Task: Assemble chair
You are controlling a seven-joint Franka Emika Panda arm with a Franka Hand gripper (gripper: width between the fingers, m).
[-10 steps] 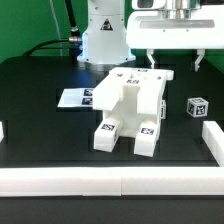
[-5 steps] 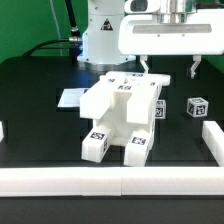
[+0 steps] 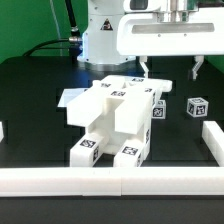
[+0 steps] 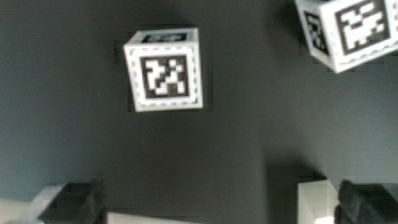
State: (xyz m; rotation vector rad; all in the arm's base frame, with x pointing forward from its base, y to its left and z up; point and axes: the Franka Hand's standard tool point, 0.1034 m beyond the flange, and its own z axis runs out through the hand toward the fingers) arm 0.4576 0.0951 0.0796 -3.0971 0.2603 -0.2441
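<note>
The chair (image 3: pixel 115 118), a chunky white assembly with square tags on its leg ends, lies tilted on the black table in the middle of the exterior view, its legs pointing to the front. My gripper (image 3: pixel 170 70) hangs open and empty just behind and above it, one finger against it. In the wrist view the gripper (image 4: pixel 210 205) shows two dark fingertips (image 4: pixel 71 200) with an empty gap, above dark table. Two tagged white blocks show there, one (image 4: pixel 166 70) whole and one (image 4: pixel 347 30) at the corner; which parts they are I cannot tell.
A small tagged white cube (image 3: pixel 197 107) sits alone at the exterior view's right. The marker board (image 3: pixel 70 97) lies flat behind the chair on the left. White border rails run along the front (image 3: pixel 110 182) and the right (image 3: pixel 213 140). The robot base (image 3: pixel 100 40) stands at the back.
The chair has tipped and slid toward the front left, its legs now nearer the front rail. My gripper shifted toward the front and slightly left, and is still moving, open throughout.
</note>
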